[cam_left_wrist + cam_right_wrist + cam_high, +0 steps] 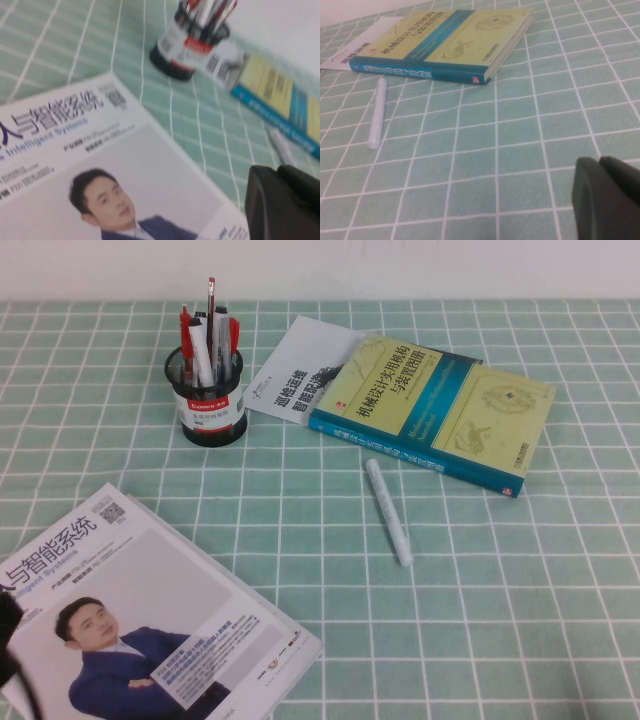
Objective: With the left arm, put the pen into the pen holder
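Note:
The slim white pen [388, 510] lies flat on the green checked cloth, just in front of the blue and yellow book; it also shows in the right wrist view as the pen [377, 112]. The pen holder [205, 400], a black mesh cup with a red and white label, stands upright at the back left with several pens in it. My left gripper [277, 169] is shut and empty above the magazine's corner, well away from the pen [281, 146] and the pen holder [187, 42]. My right gripper [599, 159] hangs shut and empty over bare cloth, to the right of the pen.
A large magazine [130, 630] covers the front left of the table under my left arm [8, 640]. A thick blue and yellow book [440, 410] lies at the back right, with a white leaflet [300, 370] tucked under it, beside the holder.

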Motion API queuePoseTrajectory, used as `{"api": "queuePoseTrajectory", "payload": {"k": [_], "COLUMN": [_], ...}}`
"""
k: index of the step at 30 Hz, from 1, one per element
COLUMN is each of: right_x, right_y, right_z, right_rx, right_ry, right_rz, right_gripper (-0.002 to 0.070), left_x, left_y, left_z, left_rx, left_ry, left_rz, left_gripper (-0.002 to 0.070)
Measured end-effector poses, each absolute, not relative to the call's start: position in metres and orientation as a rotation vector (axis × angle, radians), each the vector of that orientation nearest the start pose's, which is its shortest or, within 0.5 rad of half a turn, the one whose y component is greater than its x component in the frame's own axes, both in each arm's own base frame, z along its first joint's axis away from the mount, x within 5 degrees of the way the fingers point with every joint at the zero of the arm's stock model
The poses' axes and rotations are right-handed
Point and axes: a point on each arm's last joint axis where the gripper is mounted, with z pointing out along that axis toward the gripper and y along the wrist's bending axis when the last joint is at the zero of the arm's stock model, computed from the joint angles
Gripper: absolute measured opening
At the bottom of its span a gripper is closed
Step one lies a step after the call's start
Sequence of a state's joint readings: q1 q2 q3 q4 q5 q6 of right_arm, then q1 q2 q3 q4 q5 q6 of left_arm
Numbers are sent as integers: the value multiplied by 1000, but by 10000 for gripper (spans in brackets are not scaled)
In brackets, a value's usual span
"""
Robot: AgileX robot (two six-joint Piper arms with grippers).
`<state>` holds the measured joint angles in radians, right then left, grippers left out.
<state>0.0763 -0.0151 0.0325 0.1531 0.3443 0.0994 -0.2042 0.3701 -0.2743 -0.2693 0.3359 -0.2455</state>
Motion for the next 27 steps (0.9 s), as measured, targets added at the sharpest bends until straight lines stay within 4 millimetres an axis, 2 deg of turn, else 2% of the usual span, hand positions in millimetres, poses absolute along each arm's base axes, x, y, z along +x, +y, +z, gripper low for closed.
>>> {"api": "queuePoseTrajectory", "payload": {"k": [3, 8, 11, 16, 20, 27], "right_x": [53, 53, 53, 53, 53, 53], "right_y": [9, 9, 9, 9, 9, 9], "right_z": [172, 172, 172, 172, 172, 172], "right_rx": [118, 118, 118, 118, 118, 118], "right_ry": [1846, 1846, 1846, 1846, 1846, 1846], "right_rz": [271, 271, 271, 271, 271, 271], "right_gripper": [-20, -20, -20, -20, -20, -20], "left_x": [103, 138, 164, 204, 239, 285], "left_y": [-32, -43, -49, -60, -86, -164], "left_z": [271, 292, 298, 297, 291, 272], "left_rx": [-210, -90, -31, 29, 135, 366], "left_ry": [2071, 2270, 2363, 2460, 2543, 2675], "left_rz": [-540, -472, -439, -413, -421, -445], "left_gripper": [-4, -4, -4, -4, -4, -4]}}
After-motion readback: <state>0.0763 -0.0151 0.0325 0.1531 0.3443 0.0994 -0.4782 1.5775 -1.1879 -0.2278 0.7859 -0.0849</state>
